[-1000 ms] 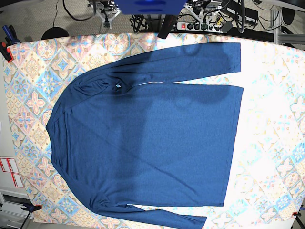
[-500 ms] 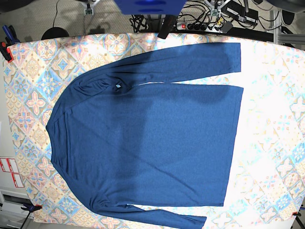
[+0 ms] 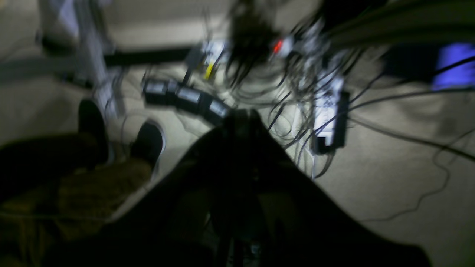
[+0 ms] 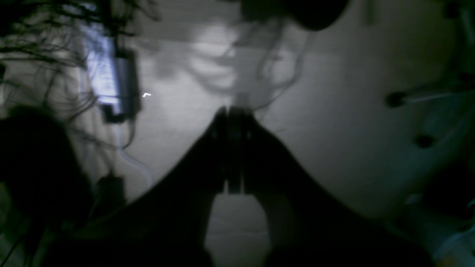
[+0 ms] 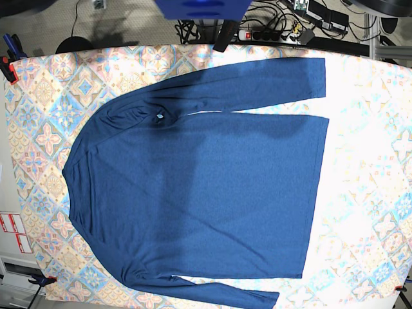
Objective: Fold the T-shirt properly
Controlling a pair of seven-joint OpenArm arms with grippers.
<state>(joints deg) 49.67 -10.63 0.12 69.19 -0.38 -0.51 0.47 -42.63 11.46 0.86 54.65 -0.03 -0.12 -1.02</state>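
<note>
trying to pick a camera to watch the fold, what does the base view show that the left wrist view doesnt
Only the base view: the whole T-shirt lying flat and unfolded on the patterned tablecloth, both sleeves stretched out, no arm over it.

Only the left wrist view: the left claw, shut and holding nothing, aimed at the floor, and a pair of dark shoes. It is blurred and shows no shirt.

Both: the floor beyond the table, with power strips and tangled cables.

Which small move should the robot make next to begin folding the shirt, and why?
Probably bring one end effector down to the upper sleeve. The shirt lies flat and unfolded on the patterned table, and both end effectors are shut, off the table.
</note>
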